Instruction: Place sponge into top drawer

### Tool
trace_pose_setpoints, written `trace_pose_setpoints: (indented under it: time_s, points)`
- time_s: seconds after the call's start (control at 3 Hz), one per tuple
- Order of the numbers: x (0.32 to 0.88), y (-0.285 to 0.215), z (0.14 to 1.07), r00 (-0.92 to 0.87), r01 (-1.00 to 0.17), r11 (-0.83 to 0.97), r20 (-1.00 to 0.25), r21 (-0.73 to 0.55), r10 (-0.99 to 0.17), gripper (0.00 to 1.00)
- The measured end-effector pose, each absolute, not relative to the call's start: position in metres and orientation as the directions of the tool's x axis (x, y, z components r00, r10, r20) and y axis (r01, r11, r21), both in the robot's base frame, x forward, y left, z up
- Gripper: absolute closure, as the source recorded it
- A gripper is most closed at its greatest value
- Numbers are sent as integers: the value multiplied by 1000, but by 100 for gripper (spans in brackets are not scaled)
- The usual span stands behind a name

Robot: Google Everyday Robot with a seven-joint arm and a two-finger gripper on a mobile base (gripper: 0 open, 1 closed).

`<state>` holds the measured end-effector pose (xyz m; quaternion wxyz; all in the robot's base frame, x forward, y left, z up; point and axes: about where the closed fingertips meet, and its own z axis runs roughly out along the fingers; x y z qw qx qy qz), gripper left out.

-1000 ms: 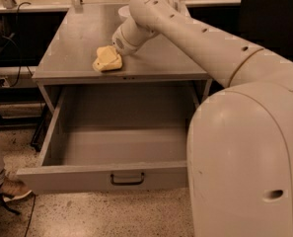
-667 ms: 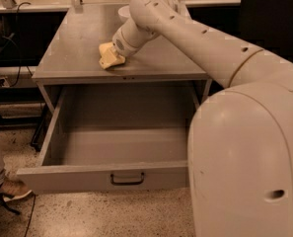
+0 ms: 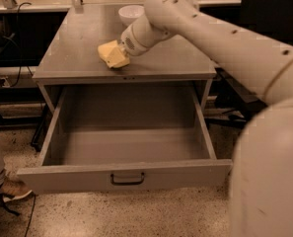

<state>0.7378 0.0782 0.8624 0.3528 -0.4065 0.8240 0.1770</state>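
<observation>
The pale-yellow sponge point(image 3: 108, 51) is at the front middle of the grey cabinet top point(image 3: 72, 43), just behind its front edge. My gripper point(image 3: 117, 56) reaches down from the right, with the white wrist right behind it, and is shut on the sponge, holding it at or barely above the surface. The top drawer point(image 3: 77, 177) is pulled wide open below, directly under the sponge. Its inside holds nothing, and its dark bar handle point(image 3: 128, 179) is centred on the front panel.
A white bowl point(image 3: 131, 13) stands at the back of the cabinet top, behind my wrist. My white arm and base point(image 3: 264, 147) fill the right side. A person's shoe point(image 3: 8, 189) and cables are on the floor at the left.
The sponge has shifted slightly right and away from the front edge, and now sits bunched in the gripper. The drawer has not moved.
</observation>
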Motion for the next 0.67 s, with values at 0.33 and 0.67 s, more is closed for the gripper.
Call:
trace_pose_setpoints:
  time_s: [0.33, 0.67]
  points:
    - [688, 46, 895, -356, -836, 549, -754, -7, -552, 100]
    - [633, 28, 888, -312, -910, 414, -707, 31, -634, 100]
